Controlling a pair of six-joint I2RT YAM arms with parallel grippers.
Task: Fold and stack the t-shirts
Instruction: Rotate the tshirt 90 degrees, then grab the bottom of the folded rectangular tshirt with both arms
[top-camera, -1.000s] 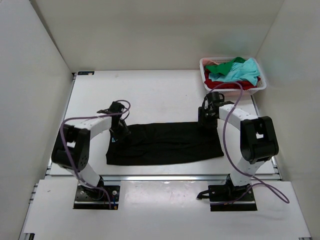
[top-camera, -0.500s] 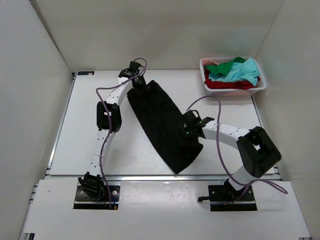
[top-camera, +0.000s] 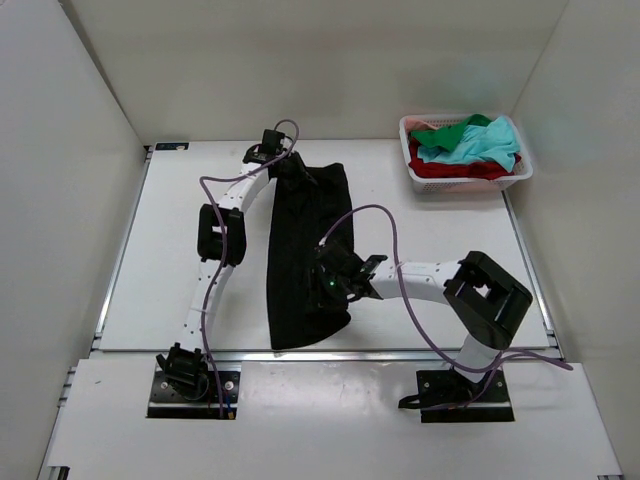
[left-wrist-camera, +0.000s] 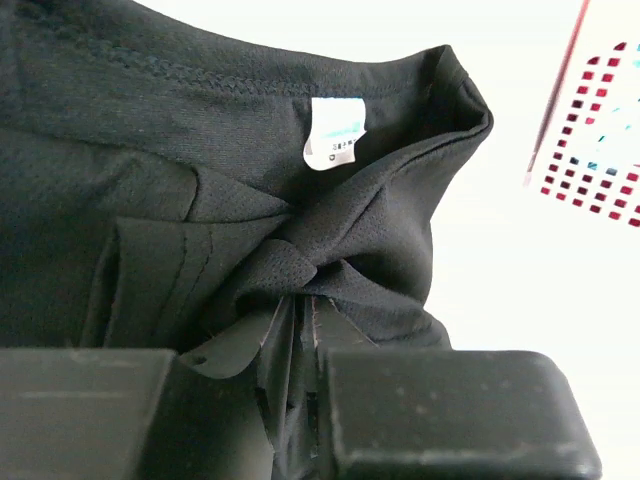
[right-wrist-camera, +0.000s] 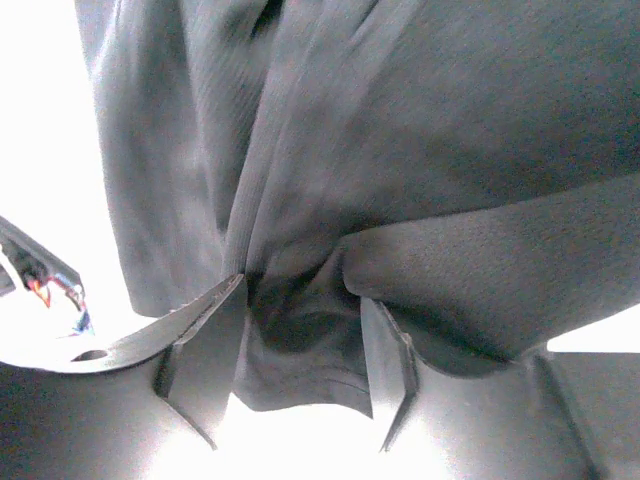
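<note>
Between the two grippers, a black shirt lies on a white table as a long, narrow band of cloth. One end is at the left gripper, far out from the arm bases. The other end is at the right gripper, nearer the bases.

Left jaws stand narrow, pinching a bunched fold of the black shirt near its collar. Wrinkles fan out from the pinch. Just beyond these jaws, a small pale label sits inside the neckline. Most of the cloth spreads to one side of the jaws and away from them.

Right jaws stand partly apart, holding a thicker gathered fold of the same shirt. The cloth fills the gap between the two fingers. Past these jaws the fabric spreads out flat, and a short tail of shirt lies on their near side, close to the table's front edge.

Well to the right of both jaws, at the table's far corner, sits a pink-white lattice basket. It holds a heap of loose shirts: a teal shirt on top, a green shirt beside it, and a red shirt underneath.
</note>
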